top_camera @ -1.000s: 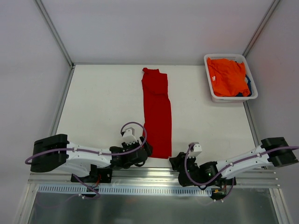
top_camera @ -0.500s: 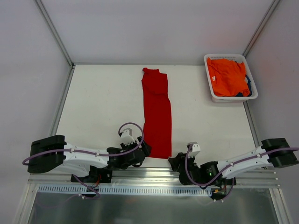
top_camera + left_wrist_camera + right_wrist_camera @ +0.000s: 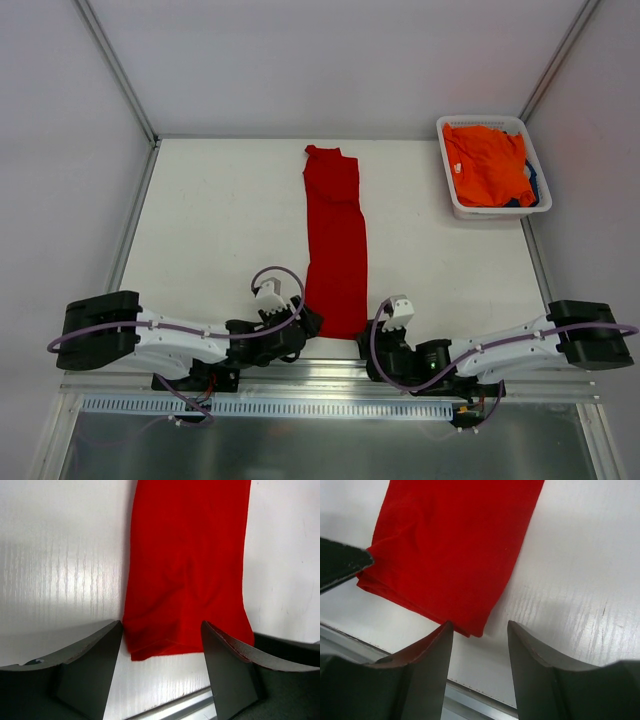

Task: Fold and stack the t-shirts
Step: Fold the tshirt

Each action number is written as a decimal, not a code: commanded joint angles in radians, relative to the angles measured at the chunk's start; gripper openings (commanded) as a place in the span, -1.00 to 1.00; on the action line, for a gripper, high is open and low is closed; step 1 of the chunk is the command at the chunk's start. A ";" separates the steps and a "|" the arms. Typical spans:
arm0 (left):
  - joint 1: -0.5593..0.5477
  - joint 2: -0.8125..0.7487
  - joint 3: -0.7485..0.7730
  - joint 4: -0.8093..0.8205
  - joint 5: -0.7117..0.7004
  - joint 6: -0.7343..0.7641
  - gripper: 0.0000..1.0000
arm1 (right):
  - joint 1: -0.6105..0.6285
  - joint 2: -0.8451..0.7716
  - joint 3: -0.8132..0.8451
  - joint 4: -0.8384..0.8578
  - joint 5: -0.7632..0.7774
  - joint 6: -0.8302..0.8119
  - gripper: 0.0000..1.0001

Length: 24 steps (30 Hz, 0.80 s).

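The red t-shirt (image 3: pixel 335 245) lies flat on the white desk (image 3: pixel 220 220), folded into a long narrow strip that runs from near the far edge down the middle toward the arms, its hem end nearest them. The left gripper (image 3: pixel 161 630) sits low at the strip's near-left corner with its fingers spread wide; in the left wrist view the hem lies between them, not pinched. The right gripper (image 3: pixel 480 627) is at the near-right corner, also open, and the corner of the cloth shows just beyond the gap between its fingers. Well apart, at the far right corner of the desk, the orange t-shirt (image 3: pixel 485 160) is bundled in a white basket (image 3: pixel 490 211), with a dark blue t-shirt (image 3: pixel 532 190) peeking out at its right side.
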 commanded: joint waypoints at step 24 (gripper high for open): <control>-0.130 0.025 -0.097 -0.248 0.083 -0.178 0.31 | -0.062 -0.073 0.092 -0.022 -0.055 -0.197 0.02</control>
